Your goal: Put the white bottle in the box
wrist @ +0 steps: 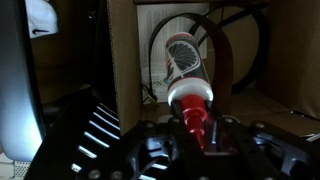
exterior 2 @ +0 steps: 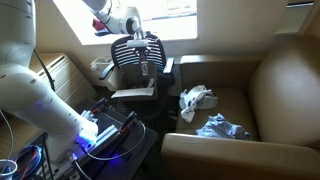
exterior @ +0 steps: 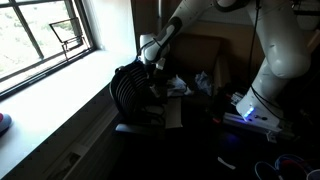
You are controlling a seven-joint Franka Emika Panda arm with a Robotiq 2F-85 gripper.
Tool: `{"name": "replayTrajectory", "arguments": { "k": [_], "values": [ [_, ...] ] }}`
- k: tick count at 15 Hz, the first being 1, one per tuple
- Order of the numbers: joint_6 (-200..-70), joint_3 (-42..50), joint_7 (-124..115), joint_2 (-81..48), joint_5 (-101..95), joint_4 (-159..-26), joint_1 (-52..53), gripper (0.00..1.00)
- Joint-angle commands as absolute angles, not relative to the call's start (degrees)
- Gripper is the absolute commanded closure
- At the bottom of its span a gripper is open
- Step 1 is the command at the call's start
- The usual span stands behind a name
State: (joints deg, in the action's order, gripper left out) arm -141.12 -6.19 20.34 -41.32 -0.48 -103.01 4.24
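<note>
1. The arm (exterior: 282,48) reaches from its lit base across to the black ribbed office chair (exterior 2: 132,56). Its wrist bends down at the office chair's front, a pose that suits lowering something in from above.
2. A beige armchair (exterior 2: 285,90) stands right beside the office chair, close to the arm's work area.
3. The office chair shows in both exterior views as the tallest dark thing under the wrist. In the wrist view, dark curved bands that look like things in the cardboard box lie behind the bottle.
4. A cardboard box (wrist: 122,60) stands on the office chair's seat. I judge this to be the goal, though the dim pictures leave its opening unclear.
5. Two crumpled wrappers (exterior 2: 195,97) lie on the seat, near the office chair but apart from it. They play no part in the task.
6. The gripper (wrist: 203,142) hangs at the office chair's front. Its fingers stand narrow and, as far as the dark wrist view shows, are closed on the bottle's red neck, so the body hangs free below them.
7. The white bottle (wrist: 185,62) is held in the air over the box on the office chair, close to the cardboard wall. It is not yet resting inside anything, and lowering and release seem to remain.
</note>
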Motion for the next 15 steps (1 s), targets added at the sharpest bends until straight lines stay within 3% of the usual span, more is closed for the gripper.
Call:
{"name": "replayTrajectory", "arguments": {
  "k": [1, 9, 10, 13, 14, 15],
  "values": [
    [-148.85, -7.38, 18.29, -41.63, -2.24, -108.24, 4.98, 0.94],
    [-161.52, 0.51, 9.24, -42.95, -15.37, -118.36, 13.59, 0.94],
    [-158.3, -2.32, 10.98, -44.07, -13.66, -114.99, 11.17, 0.74],
    [-160.3, -0.74, 9.59, -44.13, -14.92, -116.83, 12.64, 0.74],
    [-160.34, -0.72, 9.58, -44.1, -14.92, -116.83, 12.65, 0.94],
    [-160.77, 0.81, 8.21, -44.59, -15.74, -116.61, 14.28, 0.94]
  ]
}}
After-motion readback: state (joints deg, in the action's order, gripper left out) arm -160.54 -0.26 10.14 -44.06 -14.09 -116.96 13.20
